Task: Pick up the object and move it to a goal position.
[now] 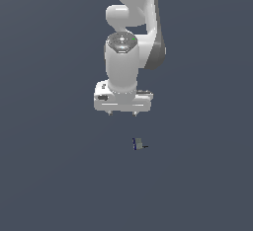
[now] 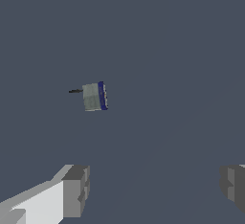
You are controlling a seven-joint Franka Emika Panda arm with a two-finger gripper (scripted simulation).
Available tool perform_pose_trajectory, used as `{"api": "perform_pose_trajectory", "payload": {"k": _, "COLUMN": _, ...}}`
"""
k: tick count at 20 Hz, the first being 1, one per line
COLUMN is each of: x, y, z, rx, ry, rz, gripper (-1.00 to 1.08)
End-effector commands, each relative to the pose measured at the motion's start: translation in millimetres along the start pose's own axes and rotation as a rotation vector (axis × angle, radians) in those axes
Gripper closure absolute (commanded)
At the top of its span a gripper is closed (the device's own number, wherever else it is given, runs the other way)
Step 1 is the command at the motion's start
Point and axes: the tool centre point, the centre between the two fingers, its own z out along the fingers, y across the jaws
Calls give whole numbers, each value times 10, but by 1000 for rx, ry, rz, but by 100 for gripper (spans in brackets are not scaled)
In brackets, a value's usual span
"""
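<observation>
The object (image 1: pixel 139 144) is a tiny grey block with a dark blue edge and a small black stub. It lies on the dark grey ground below the gripper and slightly toward the exterior view's right. In the wrist view the object (image 2: pixel 94 96) shows apart from the fingers, with its stub pointing sideways. My white gripper (image 1: pixel 122 113) hangs above the object with its short fingertips pointing down. It is open and empty. In the wrist view its two grey fingers (image 2: pixel 75 191) stand wide apart with nothing between them.
The white arm (image 1: pixel 129 32) rises from the gripper to the top edge of the exterior view. The flat dark grey ground (image 1: pixel 54 175) fills everything else in both views.
</observation>
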Motion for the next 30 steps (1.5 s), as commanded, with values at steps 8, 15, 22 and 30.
{"api": "perform_pose_trajectory", "payload": {"k": 8, "x": 58, "y": -170, "z": -5, "rx": 19, "ry": 16, "rz": 15, "gripper": -92}}
{"api": "perform_pose_trajectory", "payload": {"k": 15, "x": 68, "y": -194, "z": -2, "rx": 21, "ry": 18, "rz": 22, "gripper": -92}}
{"api": "perform_pose_trajectory", "payload": {"k": 22, "x": 93, "y": -220, "z": 43, "rx": 25, "ry": 16, "rz": 79, "gripper": -92}}
{"api": "perform_pose_trajectory", "payload": {"k": 30, "x": 150, "y": -280, "z": 153, "rx": 30, "ry": 9, "rz": 216, "gripper": -92}}
